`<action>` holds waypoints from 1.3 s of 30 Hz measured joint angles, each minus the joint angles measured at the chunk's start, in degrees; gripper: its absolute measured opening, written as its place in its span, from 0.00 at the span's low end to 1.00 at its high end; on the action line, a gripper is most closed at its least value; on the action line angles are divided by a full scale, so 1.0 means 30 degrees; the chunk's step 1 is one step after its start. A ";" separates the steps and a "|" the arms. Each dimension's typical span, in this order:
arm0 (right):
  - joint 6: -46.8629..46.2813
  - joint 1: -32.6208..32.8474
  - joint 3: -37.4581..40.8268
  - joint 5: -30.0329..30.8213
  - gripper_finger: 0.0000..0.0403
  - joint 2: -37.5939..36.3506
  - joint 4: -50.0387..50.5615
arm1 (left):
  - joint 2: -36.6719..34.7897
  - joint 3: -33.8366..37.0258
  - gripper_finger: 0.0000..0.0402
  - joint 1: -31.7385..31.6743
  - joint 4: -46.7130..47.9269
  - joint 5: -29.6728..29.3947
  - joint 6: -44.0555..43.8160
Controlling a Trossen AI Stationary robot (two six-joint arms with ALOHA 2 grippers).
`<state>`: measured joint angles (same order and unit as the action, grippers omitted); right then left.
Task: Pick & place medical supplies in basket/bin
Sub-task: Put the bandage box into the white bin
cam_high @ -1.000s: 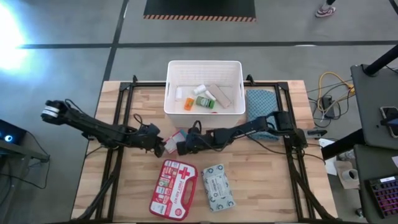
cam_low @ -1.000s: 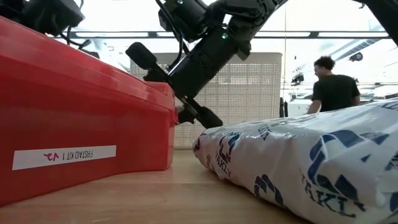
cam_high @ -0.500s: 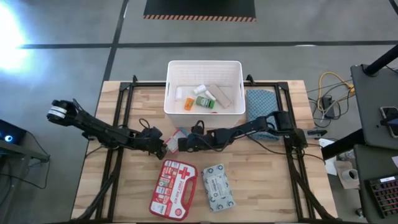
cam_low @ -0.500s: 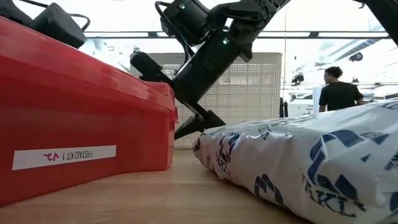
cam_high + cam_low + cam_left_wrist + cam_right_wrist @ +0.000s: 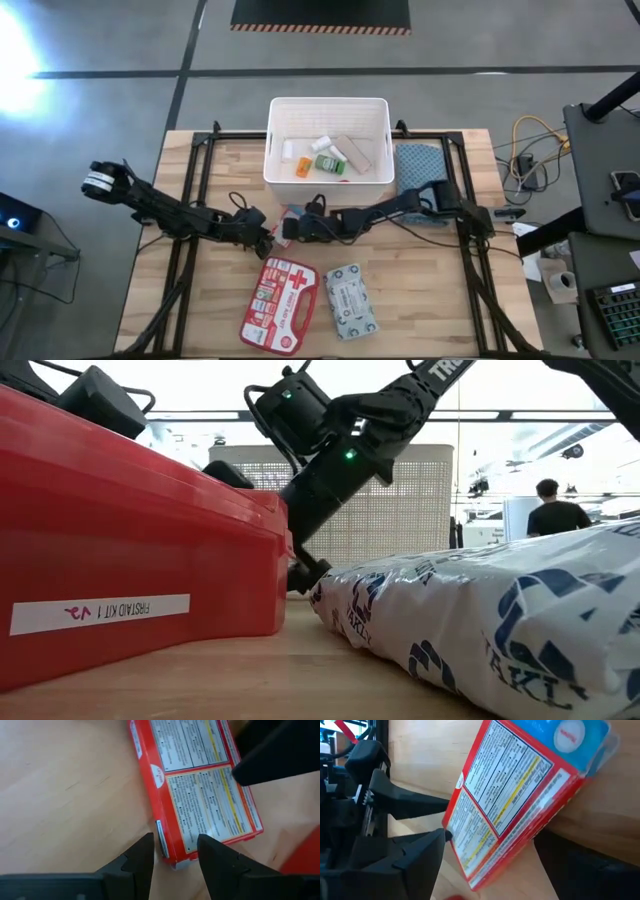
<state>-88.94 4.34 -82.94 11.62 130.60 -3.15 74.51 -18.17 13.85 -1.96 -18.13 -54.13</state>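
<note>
Both grippers meet at the small red-white box, mid-bench

The white tub (image 5: 328,142) sits at the far edge of the bench (image 5: 200,300), some supplies already inside. Nearer lie the red first-aid case (image 5: 279,304) and wipes pack (image 5: 351,301). Between tub and case, the left gripper (image 5: 173,851) straddles the small red-white box (image 5: 202,795), fingers loosely around one end; the right gripper (image 5: 285,229), released, is beside it.

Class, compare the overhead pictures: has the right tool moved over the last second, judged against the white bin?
No. The right tool has stayed below the bin's left side, next to the small box.
</note>
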 joint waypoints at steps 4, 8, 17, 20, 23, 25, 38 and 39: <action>0.0681 -0.0294 -0.0319 0.0250 0.74 0.0001 0.0163 | -0.0048 0.0024 0.33 -0.0005 -0.0123 0.0098 0.0000; 0.2465 -0.0585 -0.1055 0.0123 0.70 0.0041 0.0497 | -0.0106 0.0029 0.33 0.0000 -0.0726 0.0212 -0.0007; 0.2597 -0.0678 -0.1493 -0.0291 0.42 0.0525 0.0814 | -0.0113 0.0036 0.33 0.0007 -0.1332 0.0093 -0.0007; 0.2753 -0.0547 -0.1508 -0.0165 0.31 0.0519 0.0929 | -0.0128 -0.0019 0.33 0.0007 -0.1290 0.0096 -0.0005; 0.3232 -0.0480 -0.1478 -0.0096 0.20 0.0372 0.0929 | -0.0233 -0.0231 0.33 0.0007 -0.1130 0.0149 0.0007; 0.3316 -0.0432 -0.1450 -0.0159 0.14 0.0224 0.0992 | -0.0517 -0.0445 0.33 0.0046 -0.0716 0.0203 0.0017; 0.5064 0.1658 -0.1373 0.4461 0.05 -0.3443 0.6354 | -0.7126 -0.3432 0.28 0.4558 0.8725 -0.5091 -0.1798; 0.5530 0.1906 -0.1406 0.4935 0.05 -0.3875 0.6496 | -0.7619 -0.3600 0.27 0.4916 0.9336 -0.5654 -0.2063</action>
<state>-72.35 10.05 -87.15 26.43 118.98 16.34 51.66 -28.97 28.59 26.05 -35.10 -60.32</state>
